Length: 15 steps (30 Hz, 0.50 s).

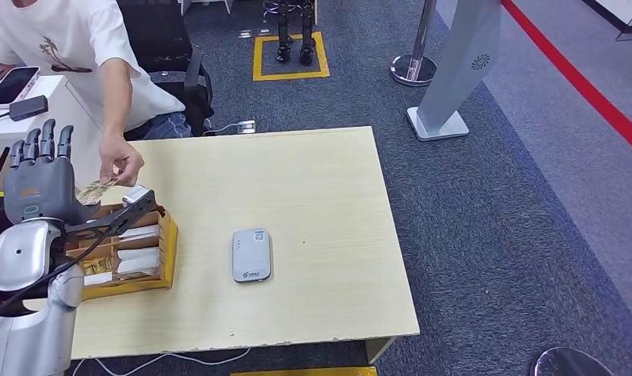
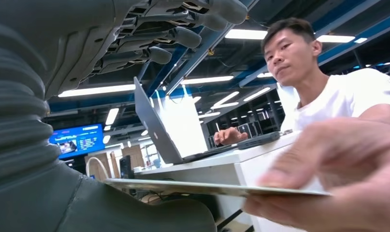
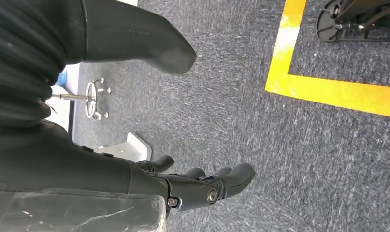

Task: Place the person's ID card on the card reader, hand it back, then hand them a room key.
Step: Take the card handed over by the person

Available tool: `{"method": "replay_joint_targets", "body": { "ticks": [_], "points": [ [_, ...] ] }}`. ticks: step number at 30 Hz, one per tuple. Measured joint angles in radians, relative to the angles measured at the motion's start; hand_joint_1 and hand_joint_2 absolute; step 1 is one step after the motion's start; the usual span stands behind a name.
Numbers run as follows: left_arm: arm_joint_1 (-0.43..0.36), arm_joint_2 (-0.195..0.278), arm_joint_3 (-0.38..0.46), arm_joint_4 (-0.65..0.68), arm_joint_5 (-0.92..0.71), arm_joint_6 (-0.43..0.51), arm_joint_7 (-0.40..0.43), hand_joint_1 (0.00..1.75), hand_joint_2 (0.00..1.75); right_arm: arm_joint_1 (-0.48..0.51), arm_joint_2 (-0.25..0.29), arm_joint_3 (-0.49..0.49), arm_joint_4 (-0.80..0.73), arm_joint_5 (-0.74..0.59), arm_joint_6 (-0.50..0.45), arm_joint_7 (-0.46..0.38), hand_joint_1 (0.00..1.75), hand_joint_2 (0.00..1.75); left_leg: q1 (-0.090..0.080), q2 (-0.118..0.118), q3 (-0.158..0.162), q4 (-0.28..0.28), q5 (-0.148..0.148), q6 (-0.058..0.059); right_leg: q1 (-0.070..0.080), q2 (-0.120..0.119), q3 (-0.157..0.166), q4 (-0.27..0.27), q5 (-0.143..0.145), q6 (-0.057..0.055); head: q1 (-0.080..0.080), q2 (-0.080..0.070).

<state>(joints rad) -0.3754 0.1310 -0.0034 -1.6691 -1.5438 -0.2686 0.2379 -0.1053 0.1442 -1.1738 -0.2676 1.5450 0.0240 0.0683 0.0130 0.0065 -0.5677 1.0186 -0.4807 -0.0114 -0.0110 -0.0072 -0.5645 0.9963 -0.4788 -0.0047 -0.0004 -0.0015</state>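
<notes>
Reaching left robot hand [image 1: 40, 176], fingers spread, person's hand [image 1: 121, 166] pinching ID card [image 1: 95, 190]

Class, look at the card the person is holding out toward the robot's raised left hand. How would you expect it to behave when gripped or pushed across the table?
The ID card looks thin and straight edge-on, so probably stiff and light. Lying flat on the table, it would likely slide and be hard to lift. The left hand might need an edge pinch.

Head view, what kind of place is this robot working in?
Probably a mock hotel check-in desk inside an office or test hall: a card reader on the wooden table, a queue stanchion, yellow floor markings.
</notes>
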Motion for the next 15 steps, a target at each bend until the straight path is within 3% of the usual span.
{"method": "replay_joint_targets", "body": {
  "ticks": [4, 15],
  "points": [
    [-0.016, 0.000, -0.020, 0.028, 0.000, 0.000, 0.002, 1.71, 1.75, 0.000, 0.000, 0.000, 0.002, 0.000, 0.003, 0.003, 0.00, 1.75, 0.000, 0.000, 0.000, 0.000, 0.000, 0.000, 0.000, 0.000, 0.000, 0.000, 0.000, 0.000, 0.000, 0.000],
    [-0.027, -0.006, -0.033, 0.062, 0.000, 0.007, -0.040, 1.75, 1.75, 0.000, 0.000, 0.002, 0.002, 0.001, 0.003, 0.012, 0.00, 1.75, 0.000, 0.000, 0.000, 0.000, 0.000, 0.000, 0.000, 0.001, -0.001, 0.000, 0.000, 0.000, 0.000, 0.000]
  ]
}}
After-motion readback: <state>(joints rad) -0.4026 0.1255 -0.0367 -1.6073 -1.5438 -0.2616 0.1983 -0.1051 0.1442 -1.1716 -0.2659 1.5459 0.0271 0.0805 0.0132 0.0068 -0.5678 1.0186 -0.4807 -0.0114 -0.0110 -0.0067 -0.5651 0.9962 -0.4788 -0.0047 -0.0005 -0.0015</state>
